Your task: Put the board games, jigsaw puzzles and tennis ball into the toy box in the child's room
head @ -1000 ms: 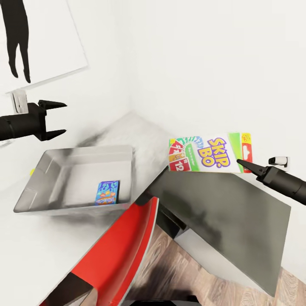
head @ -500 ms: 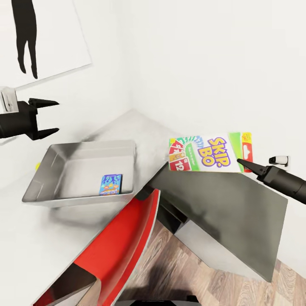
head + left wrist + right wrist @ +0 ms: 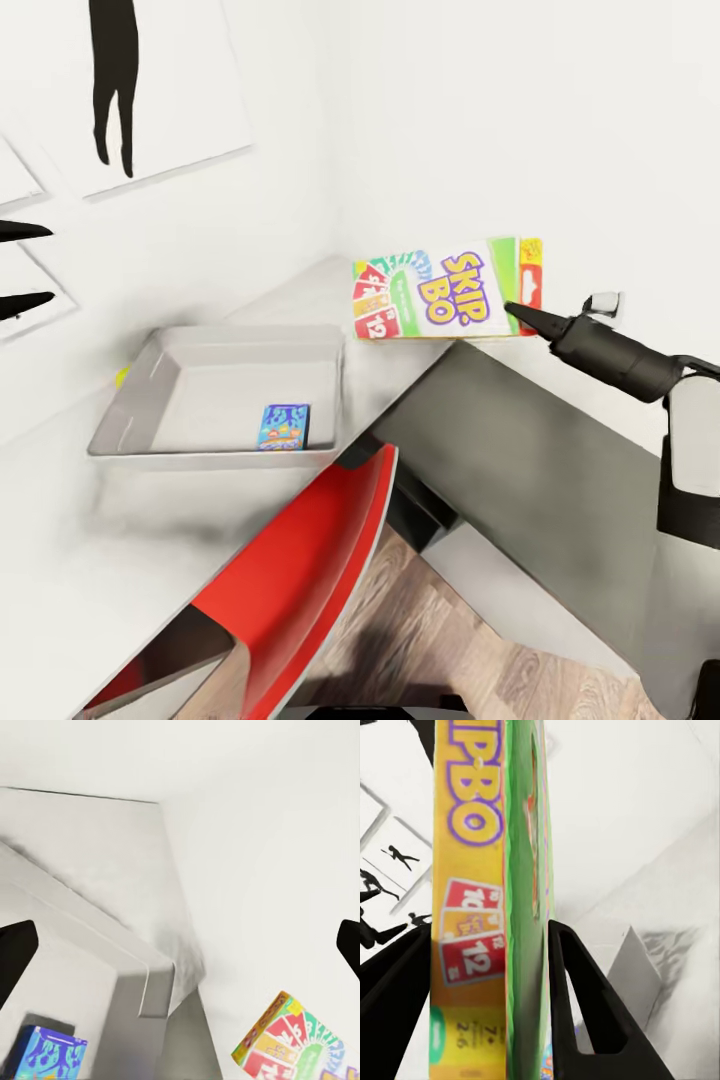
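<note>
Here the right fingers point(image 3: 522, 315) pinch the "SKIP-BO" box point(image 3: 445, 288); the left fingers point(image 3: 20, 268) are spread.

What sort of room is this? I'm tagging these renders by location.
Probably a child's bedroom or playroom corner: a pale desk holds a toy bin with a small game box in it, the right tool carries a SKIP-BO box, and a silhouette picture hangs on the wall.

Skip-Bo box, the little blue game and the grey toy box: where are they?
Skip-Bo box point(image 3: 445, 288): head view, its printed front.
Blue game point(image 3: 284, 427): head view, its top face.
Toy box point(image 3: 215, 461): head view, its near rim.
</note>
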### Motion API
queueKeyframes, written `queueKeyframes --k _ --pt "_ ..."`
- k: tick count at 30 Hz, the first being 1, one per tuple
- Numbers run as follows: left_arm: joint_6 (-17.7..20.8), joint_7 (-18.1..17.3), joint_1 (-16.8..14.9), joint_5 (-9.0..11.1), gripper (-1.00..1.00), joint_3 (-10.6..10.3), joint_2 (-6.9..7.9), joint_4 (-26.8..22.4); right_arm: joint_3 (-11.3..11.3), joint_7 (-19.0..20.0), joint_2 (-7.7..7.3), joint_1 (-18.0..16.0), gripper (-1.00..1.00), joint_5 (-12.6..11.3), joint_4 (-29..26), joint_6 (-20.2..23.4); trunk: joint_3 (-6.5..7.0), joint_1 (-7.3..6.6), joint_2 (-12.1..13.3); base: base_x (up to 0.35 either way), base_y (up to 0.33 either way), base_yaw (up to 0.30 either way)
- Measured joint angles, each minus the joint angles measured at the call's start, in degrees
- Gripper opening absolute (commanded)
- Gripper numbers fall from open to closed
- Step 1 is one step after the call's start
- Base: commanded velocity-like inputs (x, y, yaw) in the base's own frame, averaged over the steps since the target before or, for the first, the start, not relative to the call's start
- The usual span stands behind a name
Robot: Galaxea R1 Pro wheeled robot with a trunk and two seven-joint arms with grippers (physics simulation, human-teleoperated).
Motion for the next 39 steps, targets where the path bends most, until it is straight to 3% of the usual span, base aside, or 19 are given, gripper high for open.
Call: queueKeyframes --k 6,12,19,23,24,25,27,28,30,35,36,39 --pt "0.18 -0.06 0.65 0.0 1.0 0.34 1.6 0.09 0.13 -6.93 4.87 -1.04 -1.0 0.26 0.75 -0.08 -0.02 0.01 0.01 -0.048 0.101 0.289" --pt "0.21 -0.06 0.74 0.0 1.0 0.38 1.82 0.21 2.08 -14.73 8.69 -1.21 -1.0 0.41 1.15 -0.11 -0.03 0.01 0.01 -0.102 0.254 0.248" --pt "0.22 -0.06 0.78 -0.02 1.0 0.28 1.82 0.38 3.86 -25.36 14.51 -1.14 -1.0 0.45 0.21 -0.12 -0.03 0.01 0.01 -0.121 0.296 0.046" --pt "0.22 0.01 0.87 -0.02 1.0 0.07 1.81 0.41 4.35 -26.49 15.46 -2.83 -1.0 -0.2 -0.07 -0.05 -0.02 0.0 0.0 -0.082 0.276 0.003" --pt "0.25 0.05 1.71 -0.06 1.0 0.15 1.83 0.42 4.47 -26.75 15.7 -4.39 -1.0 0.66 -0.11 -0.14 -0.02 -0.01 -0.01 -0.013 0.103 0.0" --pt "0.21 0.04 1.96 -0.02 1.0 0.22 1.86 0.42 4.56 -26.77 15.75 -4.78 -1.0 -0.76 -0.15 -0.04 -0.02 0.0 0.0 -0.008 0.066 0.0" --pt "0.22 0.05 2.4 0.0 1.0 0.32 2.06 0.42 4.67 -27.21 16.3 -5.15 -1.0 0.62 -0.1 -0.11 -0.03 0.0 0.0 -0.005 0.038 0.0" --pt "0.22 0.04 2.53 0.0 1.0 0.31 2.18 0.42 4.79 -27.71 16.64 -5.24 -1.0 0.07 -0.1 -0.05 -0.03 0.0 0.0 -0.003 0.022 0.0" --pt "0.23 0.05 3.72 -0.02 1.0 0.3 2.57 0.38 7.11 -32.79 18.71 -5.56 -1.0 0.37 -0.03 -0.08 -0.01 0.0 0.01 -0.002 0.012 -0.028" --pt "0.28 0.43 7.18 -0.02 1.0 0.33 3.25 0.34 11.59 -44.2 21.53 -5.7 -1.0 -0.42 0.63 -0.03 0.29 0.0 0.0 0.0 0.004 -0.054" --pt "0.27 0.51 7.53 -0.01 1.0 0.32 3.45 0.37 11.95 -45.38 21.67 -5.66 -1.0 -1.49 0.99 -0.03 0.37 -0.01 0.0 0.0 0.001 -0.023" --pt "0.22 0.56 8.1 0.0 1.0 0.18 3.64 0.46 12.36 -46.96 21.67 -5.61 -1.0 -1.8 3.63 0.0 0.64 0.0 0.01 0.0 0.0 -0.008"
